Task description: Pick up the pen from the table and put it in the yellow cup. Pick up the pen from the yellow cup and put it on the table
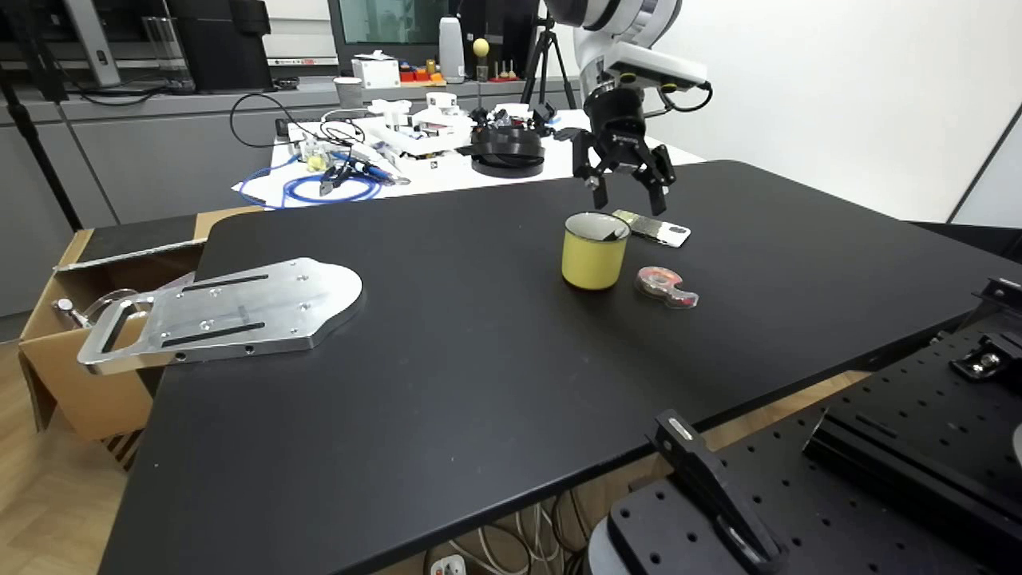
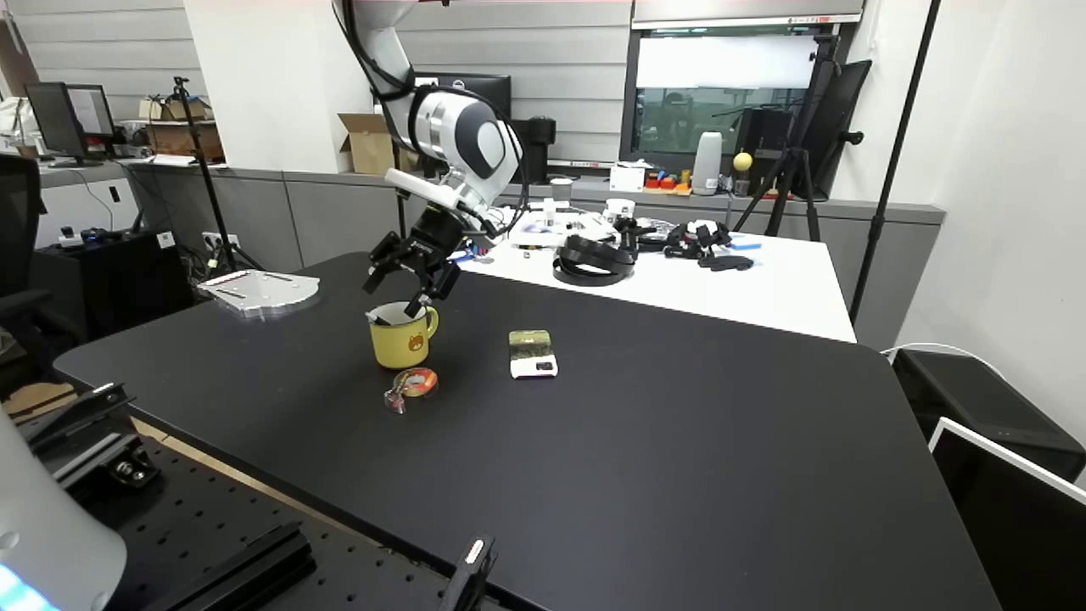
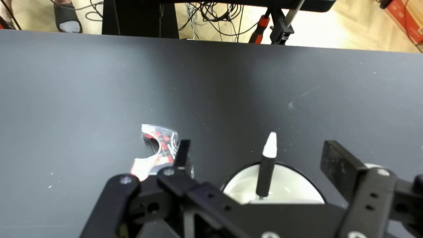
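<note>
pincer (image 3: 262, 160): jaws wide apart over cup (image 3: 294, 185) | pen (image 3: 266, 172): leaning in cup, white end past the rim, between the jaws, apart from both | tape (image 3: 165, 148): on counter (image 3: 205, 96), nearer the visible edge than cup | beyond that edge: cables (image 3: 214, 7) and wood floor (image 3: 324, 29)

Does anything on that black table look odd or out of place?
Yes, the silver metal plate: one end juts out past the edge of the black table rather than lying fully on it. Nothing looks spilled, and the yellow cup stands upright.
</note>
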Controlling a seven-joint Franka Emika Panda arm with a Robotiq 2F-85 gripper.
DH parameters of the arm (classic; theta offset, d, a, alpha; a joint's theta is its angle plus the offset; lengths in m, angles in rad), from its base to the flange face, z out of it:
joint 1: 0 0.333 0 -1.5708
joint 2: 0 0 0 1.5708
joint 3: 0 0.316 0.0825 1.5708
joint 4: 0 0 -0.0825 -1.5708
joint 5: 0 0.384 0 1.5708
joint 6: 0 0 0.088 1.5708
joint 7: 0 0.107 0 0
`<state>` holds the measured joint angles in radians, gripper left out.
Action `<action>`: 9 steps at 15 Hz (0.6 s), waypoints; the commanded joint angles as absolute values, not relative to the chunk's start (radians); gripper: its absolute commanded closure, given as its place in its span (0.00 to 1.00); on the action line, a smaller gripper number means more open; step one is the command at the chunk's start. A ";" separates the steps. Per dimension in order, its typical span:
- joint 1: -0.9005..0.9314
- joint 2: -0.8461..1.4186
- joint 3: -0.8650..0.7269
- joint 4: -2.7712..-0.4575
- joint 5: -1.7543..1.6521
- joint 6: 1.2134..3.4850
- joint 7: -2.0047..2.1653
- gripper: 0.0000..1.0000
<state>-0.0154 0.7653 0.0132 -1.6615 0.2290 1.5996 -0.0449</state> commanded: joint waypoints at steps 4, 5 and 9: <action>-0.016 0.790 0.030 -1.643 0.227 1.609 -0.041 0.25; -0.016 0.793 0.031 -1.643 0.227 1.615 -0.041 0.33; -0.017 0.807 0.037 -1.636 0.228 1.614 -0.043 0.61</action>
